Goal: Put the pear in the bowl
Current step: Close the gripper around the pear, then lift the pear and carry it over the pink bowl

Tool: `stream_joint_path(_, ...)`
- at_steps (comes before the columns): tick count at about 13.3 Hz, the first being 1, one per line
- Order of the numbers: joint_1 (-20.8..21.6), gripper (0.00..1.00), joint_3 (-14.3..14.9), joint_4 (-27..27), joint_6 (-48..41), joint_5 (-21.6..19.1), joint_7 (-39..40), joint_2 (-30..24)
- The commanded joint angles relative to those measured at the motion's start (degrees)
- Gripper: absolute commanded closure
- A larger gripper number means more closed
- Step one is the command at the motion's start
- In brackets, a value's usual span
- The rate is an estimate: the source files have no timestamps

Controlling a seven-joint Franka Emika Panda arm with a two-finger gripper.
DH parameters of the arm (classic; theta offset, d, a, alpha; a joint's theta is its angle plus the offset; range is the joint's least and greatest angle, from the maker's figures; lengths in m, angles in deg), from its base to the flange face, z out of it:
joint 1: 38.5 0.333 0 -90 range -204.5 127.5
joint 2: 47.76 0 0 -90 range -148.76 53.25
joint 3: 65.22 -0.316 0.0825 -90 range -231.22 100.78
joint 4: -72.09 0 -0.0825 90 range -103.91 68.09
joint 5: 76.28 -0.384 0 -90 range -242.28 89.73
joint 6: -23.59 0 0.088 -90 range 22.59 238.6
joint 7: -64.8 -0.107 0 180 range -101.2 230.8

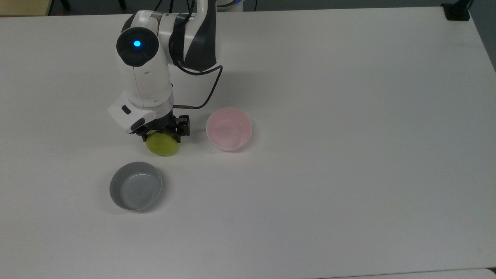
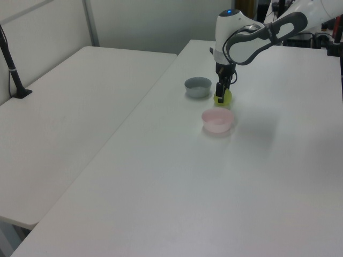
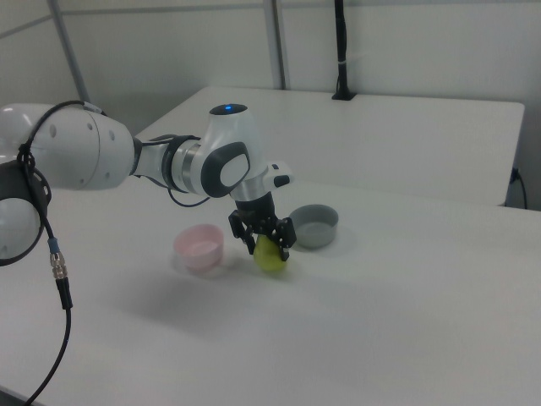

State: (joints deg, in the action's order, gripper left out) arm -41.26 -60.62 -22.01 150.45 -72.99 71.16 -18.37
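The gripper [image 1: 162,134] is sitting down over the pear [image 1: 162,144], its fingers straddling the upright fruit's top and clamped on it, while the pear is resting on the table [image 1: 348,155] just left of the pink bowl [image 1: 229,129] in the top view.

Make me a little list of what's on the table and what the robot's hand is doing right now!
fruit: small yellow-green pear, standing on the white table
hand: black two-finger hand, down over the pear's top, a finger on each side
pink bowl: small round pale pink bowl, empty, beside the pear
grey bowl: round grey bowl, empty
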Motion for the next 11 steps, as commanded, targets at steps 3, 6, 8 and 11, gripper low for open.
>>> stream_joint_path(3, -0.3, 0.57, 0.1, -0.5, -1.0, -0.3, 1.3, -4.5)
stream_joint_path(6, 0.5, 0.57, -0.2, -0.5, -8.3, -0.3, 0.8, -9.8)
stream_joint_path(8, 1.8, 0.57, -0.7, -0.5, -11.8, -0.4, -1.5, -11.9)
stream_joint_path(11, 7.9, 0.57, -0.9, -0.9, -13.4, -0.2, -9.1, -13.0)
